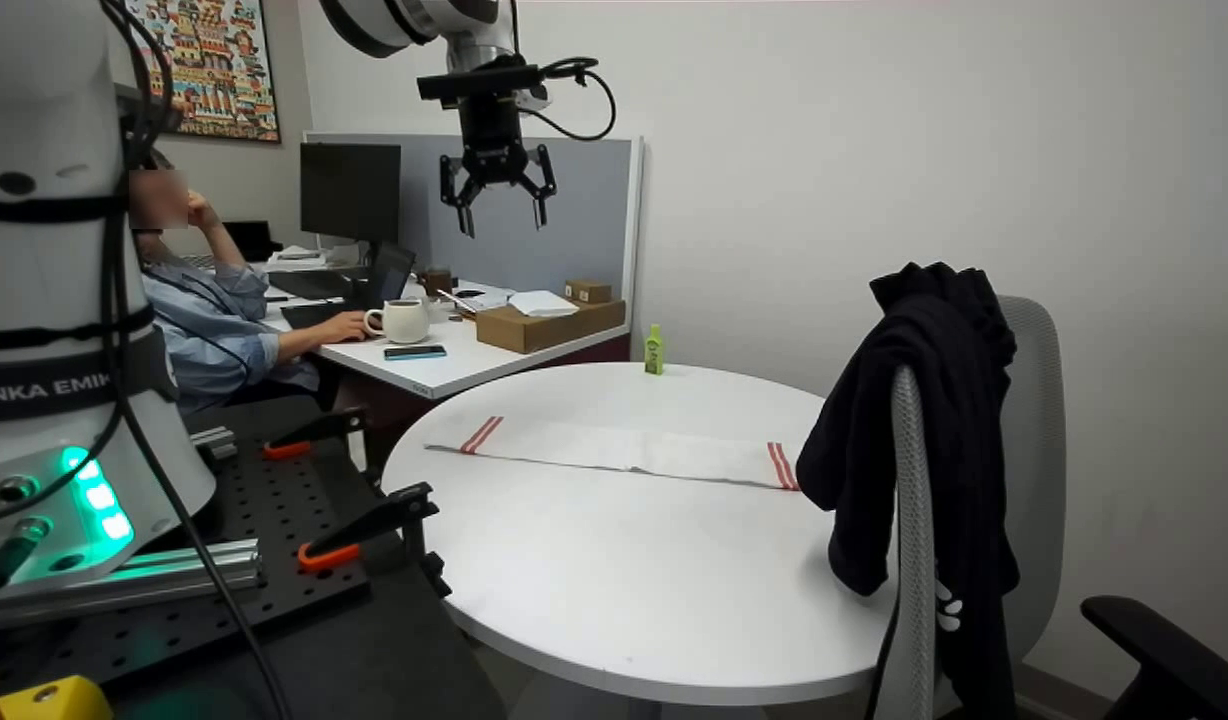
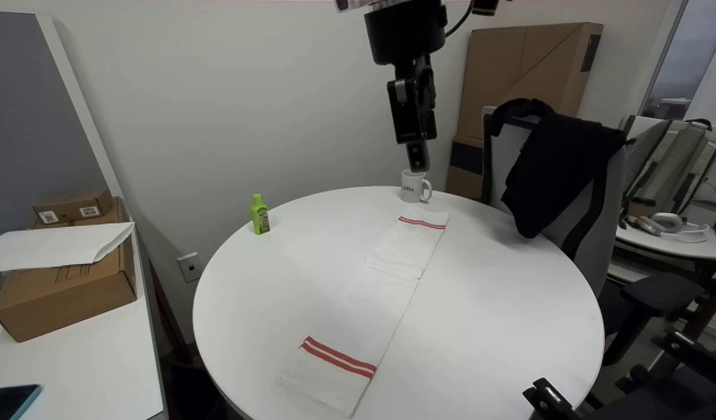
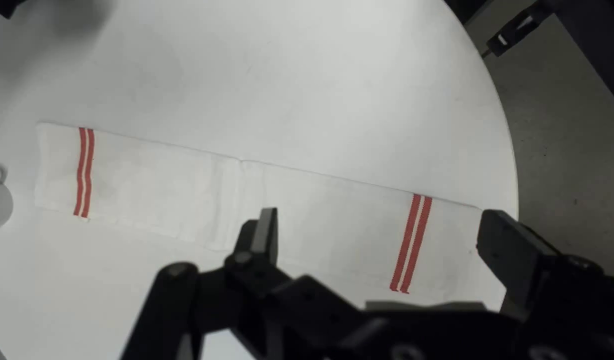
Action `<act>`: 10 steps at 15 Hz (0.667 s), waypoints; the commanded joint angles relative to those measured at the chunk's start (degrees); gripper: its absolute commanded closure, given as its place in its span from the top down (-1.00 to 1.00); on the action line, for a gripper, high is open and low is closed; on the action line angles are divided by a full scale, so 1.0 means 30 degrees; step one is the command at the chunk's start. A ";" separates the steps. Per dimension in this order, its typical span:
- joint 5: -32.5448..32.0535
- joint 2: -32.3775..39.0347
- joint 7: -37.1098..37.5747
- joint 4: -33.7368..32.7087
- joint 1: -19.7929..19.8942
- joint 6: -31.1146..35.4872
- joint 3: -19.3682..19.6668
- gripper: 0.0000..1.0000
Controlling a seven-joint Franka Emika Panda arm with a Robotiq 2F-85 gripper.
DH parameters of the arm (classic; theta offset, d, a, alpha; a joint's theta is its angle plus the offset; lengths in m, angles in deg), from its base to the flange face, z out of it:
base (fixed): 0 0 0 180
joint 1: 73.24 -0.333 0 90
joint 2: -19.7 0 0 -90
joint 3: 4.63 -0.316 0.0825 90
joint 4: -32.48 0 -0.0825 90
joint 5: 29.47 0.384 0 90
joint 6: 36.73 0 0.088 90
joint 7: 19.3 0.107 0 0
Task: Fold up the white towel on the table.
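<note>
The white towel point(image 1: 614, 450) lies flat on the round white table point(image 1: 624, 590) as a long narrow strip, with a pair of red stripes near each end. In an exterior view the strip point(image 2: 393, 303) runs from the front edge towards the back, with a crease across its middle. In the wrist view the towel point(image 3: 327, 215) lies below the fingers, the right-hand stripes between them. My gripper point(image 1: 503, 218) hangs high above the table, pointing down, fingers apart and empty. It also shows side-on in an exterior view point(image 2: 417, 157) and in the wrist view point(image 3: 379, 220).
A green bottle point(image 1: 654, 352) stands at the table's edge. A white mug point(image 2: 411, 188) stands near the towel's far end. A chair with a black jacket point(image 1: 924, 420) overhangs the table. A desk point(image 1: 454, 365) with boxes and a seated person point(image 1: 209, 310) adjoin.
</note>
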 commanded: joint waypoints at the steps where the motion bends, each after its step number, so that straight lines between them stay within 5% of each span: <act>1: 0.0374 0.0513 0.0073 -0.0244 -0.0347 0.0566 -0.0421 1.00; 10: 0.2003 0.1137 -0.0432 -0.0246 -0.1286 0.0888 -0.1341 1.00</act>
